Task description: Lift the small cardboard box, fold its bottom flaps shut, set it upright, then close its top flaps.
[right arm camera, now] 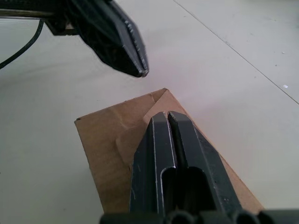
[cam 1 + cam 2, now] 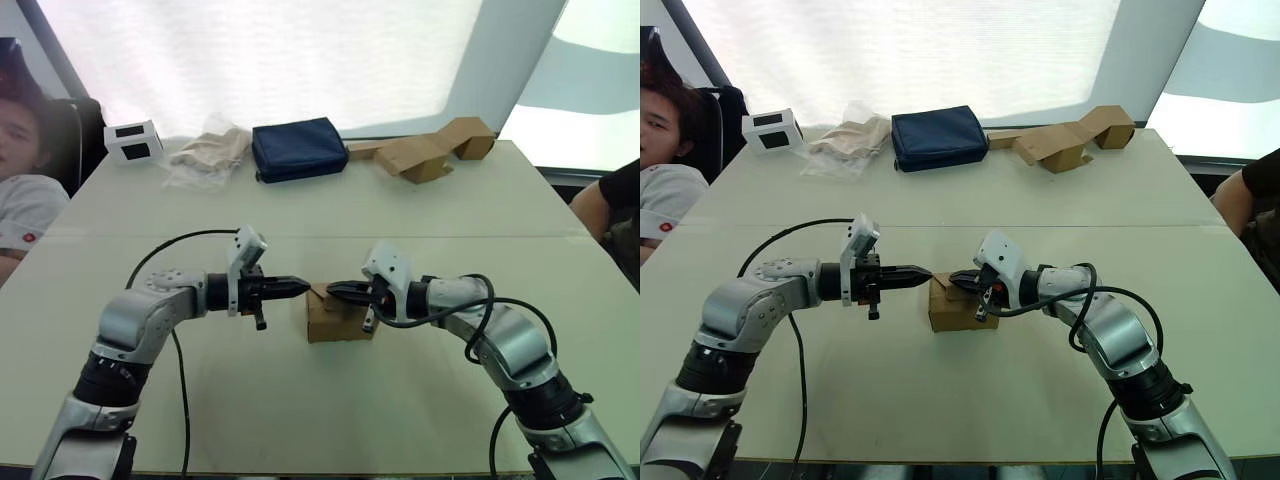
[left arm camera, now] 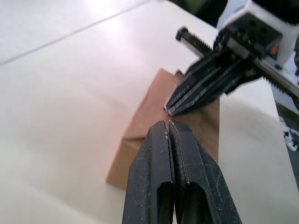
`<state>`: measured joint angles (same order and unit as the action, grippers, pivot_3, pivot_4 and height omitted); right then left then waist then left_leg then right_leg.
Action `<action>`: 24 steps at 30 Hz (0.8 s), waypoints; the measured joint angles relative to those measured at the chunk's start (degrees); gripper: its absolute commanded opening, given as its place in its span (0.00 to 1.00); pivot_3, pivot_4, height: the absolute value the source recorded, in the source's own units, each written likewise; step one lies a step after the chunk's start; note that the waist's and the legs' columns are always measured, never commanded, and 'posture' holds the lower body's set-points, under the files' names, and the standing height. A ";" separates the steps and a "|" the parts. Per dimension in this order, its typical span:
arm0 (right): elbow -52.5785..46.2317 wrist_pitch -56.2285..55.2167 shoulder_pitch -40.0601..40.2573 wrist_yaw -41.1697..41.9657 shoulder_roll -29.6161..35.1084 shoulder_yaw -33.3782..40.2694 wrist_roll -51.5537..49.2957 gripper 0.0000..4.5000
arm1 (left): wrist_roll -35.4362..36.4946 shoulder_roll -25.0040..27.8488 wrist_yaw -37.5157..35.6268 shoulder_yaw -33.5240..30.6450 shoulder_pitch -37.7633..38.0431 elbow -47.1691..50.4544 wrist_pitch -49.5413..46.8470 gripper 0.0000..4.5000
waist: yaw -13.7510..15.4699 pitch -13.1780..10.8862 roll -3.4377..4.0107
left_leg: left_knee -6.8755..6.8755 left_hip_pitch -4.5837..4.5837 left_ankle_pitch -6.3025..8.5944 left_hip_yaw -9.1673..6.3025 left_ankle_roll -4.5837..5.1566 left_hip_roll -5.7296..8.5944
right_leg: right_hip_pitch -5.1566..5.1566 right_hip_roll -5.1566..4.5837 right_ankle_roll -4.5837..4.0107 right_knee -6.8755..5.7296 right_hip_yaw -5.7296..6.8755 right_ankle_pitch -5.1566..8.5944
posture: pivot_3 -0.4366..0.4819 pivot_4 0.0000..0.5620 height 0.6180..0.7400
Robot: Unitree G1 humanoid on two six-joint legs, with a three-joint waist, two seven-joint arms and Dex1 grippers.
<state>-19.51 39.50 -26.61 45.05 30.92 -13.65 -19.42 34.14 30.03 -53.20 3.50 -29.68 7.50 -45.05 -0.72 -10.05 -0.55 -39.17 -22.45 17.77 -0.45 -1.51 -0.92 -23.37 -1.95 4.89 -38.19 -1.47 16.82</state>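
- A pale, matte table (image 2: 300, 400) runs wide under both arms, with a thin seam crossing it from left to right about midway; behind its far edge hangs a bright white translucent sheet (image 2: 270, 50).
- Along the far edge sit a white box with black panels (image 2: 134, 141), a crumpled clear plastic bag (image 2: 208, 152), a soft navy fabric pouch (image 2: 298, 148) and angular folded brown cardboard pieces (image 2: 430, 150).
- A person in a white shirt (image 2: 25, 200) sits at the far left; another person's arm (image 2: 610, 205) shows at the right edge.
- The small cardboard box (image 2: 338, 318) stands on the table at the centre, between the two grippers; it is plain brown corrugated card, rectangular, with crisp edges.
- Its top flaps (image 1: 140, 121) lie folded down flat, one showing a pointed, envelope-like tuck.
- The left gripper (image 2: 300, 287) points right, its tip just left of the box's top; its ridged black fingers (image 3: 154, 177) are pressed together on nothing.
- The right gripper (image 2: 338, 291) points left over the box's top, its black fingers (image 1: 154, 158) also pressed together on nothing.
- The two tips nearly meet.
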 measured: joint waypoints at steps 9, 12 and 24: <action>-0.01 0.05 0.11 0.15 -0.06 0.00 0.02 0.00 | -4.84 -1.52 0.65 3.12 -0.52 -2.96 4.38 0.02 | -0.04 0.00 0.00 | 0.00 0.00 0.00 0.00 0.00 -0.01 | -0.01 0.02 0.00 0.00 -0.01 0.00 | 0.48 0.27 1.00; -0.01 0.05 0.11 0.13 -0.06 0.00 0.02 0.00 | -5.29 -1.92 0.61 3.84 -0.52 -2.96 4.63 0.02 | -0.04 0.00 0.00 | 0.00 0.00 0.00 0.00 0.00 -0.01 | -0.01 0.02 0.00 -0.01 -0.01 0.00 | 0.48 0.27 1.00; -5.55 0.32 1.50 1.39 1.83 0.44 -0.74 0.00 | -6.56 -3.07 1.04 4.11 -0.52 -3.15 5.51 0.02 | 0.02 0.00 0.00 | 0.00 0.00 0.00 -0.01 0.00 -0.01 | 0.00 0.02 0.00 0.00 -0.01 0.00 | 0.48 0.27 1.00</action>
<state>-25.06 39.82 -25.11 46.44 32.74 -13.21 -20.16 27.58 26.96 -52.16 7.61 -30.20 4.36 -39.54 -0.70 -10.05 -0.55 -39.17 -22.45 17.78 -0.46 -1.51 -0.93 -23.37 -1.93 4.88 -38.19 -1.48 16.82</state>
